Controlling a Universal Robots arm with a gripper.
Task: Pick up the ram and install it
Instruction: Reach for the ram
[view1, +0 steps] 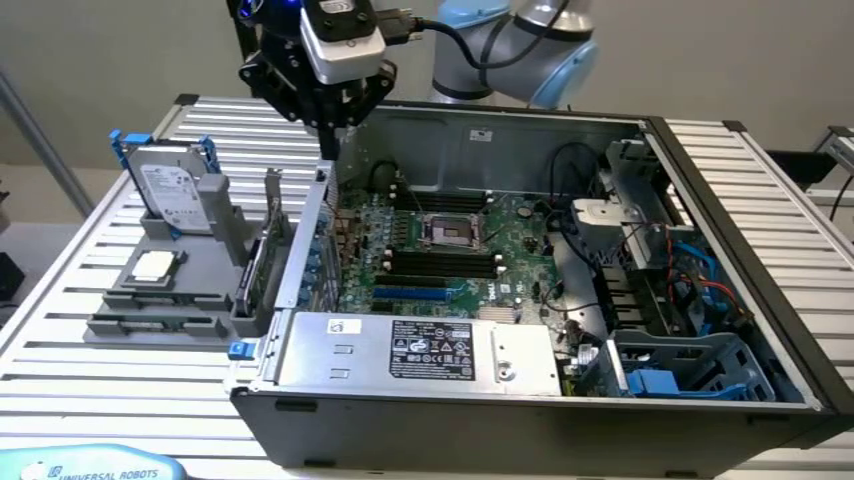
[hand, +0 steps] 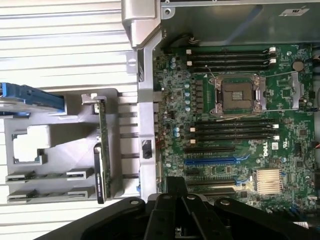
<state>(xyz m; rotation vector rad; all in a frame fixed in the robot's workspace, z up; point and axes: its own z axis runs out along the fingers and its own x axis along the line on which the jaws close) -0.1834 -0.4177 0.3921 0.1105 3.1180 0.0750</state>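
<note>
At the near end of the grey fixture (view1: 100, 328) on the tabletop (view1: 80, 385), we see the ram (view1: 150, 323) lying crosswise, well toward the exterior view's left of the gripper (view1: 327, 125), whose jaws (drawn together, empty) hover over the computer case (view1: 534, 405) wall.

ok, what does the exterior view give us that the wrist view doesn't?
Exterior: the arm, the gripper hanging above the wall of the case on the exterior view's left, the power supply, the blue drive cage.
Wrist: the Dell lettering, seen from straight above.
Both: motherboard, empty CPU socket, expansion card, grey fixture with the ram lying in it, untouched.
</note>
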